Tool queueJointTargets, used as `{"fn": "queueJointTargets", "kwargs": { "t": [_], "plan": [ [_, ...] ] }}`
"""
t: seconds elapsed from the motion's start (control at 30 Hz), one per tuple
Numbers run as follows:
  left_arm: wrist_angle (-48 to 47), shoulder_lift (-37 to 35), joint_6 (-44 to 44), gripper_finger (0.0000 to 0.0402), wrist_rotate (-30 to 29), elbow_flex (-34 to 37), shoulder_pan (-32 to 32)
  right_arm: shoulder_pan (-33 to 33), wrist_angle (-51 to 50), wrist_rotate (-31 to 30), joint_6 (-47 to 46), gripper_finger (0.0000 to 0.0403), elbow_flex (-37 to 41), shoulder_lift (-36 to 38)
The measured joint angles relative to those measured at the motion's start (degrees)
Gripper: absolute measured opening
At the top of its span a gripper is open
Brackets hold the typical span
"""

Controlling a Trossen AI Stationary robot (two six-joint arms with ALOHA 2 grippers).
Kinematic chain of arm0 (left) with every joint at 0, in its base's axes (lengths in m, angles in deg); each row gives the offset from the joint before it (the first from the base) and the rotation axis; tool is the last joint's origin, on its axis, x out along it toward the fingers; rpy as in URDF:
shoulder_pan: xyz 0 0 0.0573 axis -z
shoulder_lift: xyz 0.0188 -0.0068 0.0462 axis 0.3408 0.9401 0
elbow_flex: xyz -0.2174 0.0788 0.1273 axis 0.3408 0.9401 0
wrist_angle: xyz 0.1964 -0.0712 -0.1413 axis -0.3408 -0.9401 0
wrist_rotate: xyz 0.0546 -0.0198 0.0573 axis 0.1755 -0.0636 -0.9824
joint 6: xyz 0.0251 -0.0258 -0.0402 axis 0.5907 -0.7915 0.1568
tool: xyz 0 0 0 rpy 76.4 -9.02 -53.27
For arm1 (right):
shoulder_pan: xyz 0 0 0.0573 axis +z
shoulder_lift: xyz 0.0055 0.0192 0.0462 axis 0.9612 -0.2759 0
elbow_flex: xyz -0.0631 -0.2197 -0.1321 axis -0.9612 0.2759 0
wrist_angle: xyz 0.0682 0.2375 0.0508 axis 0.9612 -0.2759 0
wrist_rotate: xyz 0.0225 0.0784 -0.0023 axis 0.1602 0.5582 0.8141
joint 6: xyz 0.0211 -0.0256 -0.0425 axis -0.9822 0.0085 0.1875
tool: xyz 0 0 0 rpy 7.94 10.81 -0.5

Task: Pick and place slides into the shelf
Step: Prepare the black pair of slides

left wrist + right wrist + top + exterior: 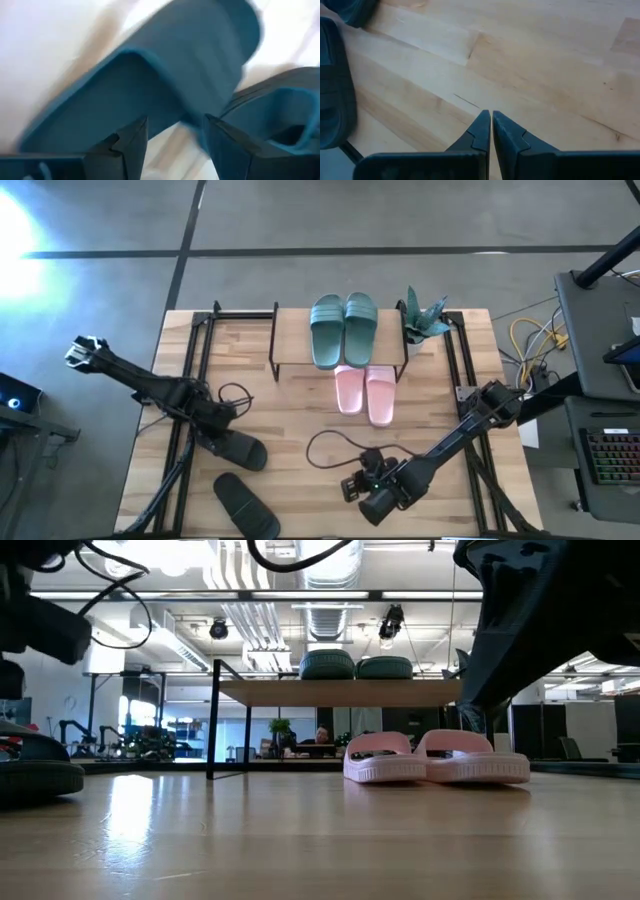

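Hovering low over the table (pixel 300 425), L gripper (pixel 175 118) has its fingers spread fairly wide w/ nothing clamped between them; gap looks clear in the wrist view. Nearer black slide (pixel 238 450) lies just ahead of and under the fingertips, touching or almost, can't tell which. 2nd black slide (pixel 247 506) is a bit further out from the tool on the table, near the 1st but apart from it.

R gripper (pixel 491 114) is parked low over bare wood, fingers pressed together, holding nothing, well apart from L gripper.

Shelf (pixel 340 692) is well away from L gripper, across the table. Teal slides (pixel 327 332) already sit side by side on its top board. Pink slides (pixel 349 391) are paired on the table, toes under the board and heels poking out in front, as far as the top view shows.

Judgement: teal + pink look placed, black pair still to go, so approx 2/3 done.

Handling guess:
- rubber, light, bendy, prob grippy not slippery, not fragile
- sole likely flexes if pinched at one end, so slide may droop or swing
- best hold prob the wide strap, one finger under the arch and one on top, or else sole edge near mid-length
- open finger spread looks enough for strap thickness

Risk: shallow pinch on the strap edge could slip off during lift; nudging slide sideways before closing also possible
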Motion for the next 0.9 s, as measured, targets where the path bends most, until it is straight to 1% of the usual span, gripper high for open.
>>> {"fn": "queueJointTargets", "kwargs": {
  "t": [0.1, 0.33, 0.4, 0.5, 0.57, 0.7, 0.73, 0.8, 0.9],
  "plan": [
    [7.51, -0.92, -2.27, 0.0175, 0.69, 2.62, -0.01, 0.12, 0.06, 0.0, -0.15, 0.0013, 0.0, 0.0],
    [20.66, -0.86, -6.0, 0.0175, 0.7, 8.97, -0.01, 0.12, 0.08, 0.02, -0.22, 0.0013, 0.01, 0.0],
    [27.52, -0.33, -7.39, 0.0171, 0.86, 11.14, -0.01, 0.12, 0.03, 0.02, -0.08, 0.0013, 0.02, 0.0],
    [37.9, 0.45, -8.96, 0.0145, 0.8, 13.28, -0.01, 0.12, -0.01, 0.02, 0.08, 0.0013, 0.02, 0.0],
    [43.17, 0.98, -9.05, 0.0112, -0.19, 13.98, -0.01, 0.12, -0.02, 0.02, 0.0, 0.0013, 0.04, 0.0],
    [48.67, 1.48, -9.14, 0.0029, -5.91, 14.1, -0.01, 0.12, -0.01, 0.07, -0.52, 0.0013, 0.04, 0.0],
    [49.49, 1.43, -9.68, 0.0015, -8.04, 14.11, -0.01, 0.12, -0.01, 0.07, -0.84, 0.0013, 0.04, 0.0],
    [51.05, 1.29, -11.52, 0.0009, -13.51, 14.24, -0.01, 0.12, -0.01, 0.07, -1.43, 0.0013, 0.04, 0.0],
    [51.83, 0.67, -15.54, 0.0005, -23.31, 14.39, -0.03, 0.11, -0.05, 0.07, -2.44, 0.0013, 0.04, 0.0]
  ]
}}
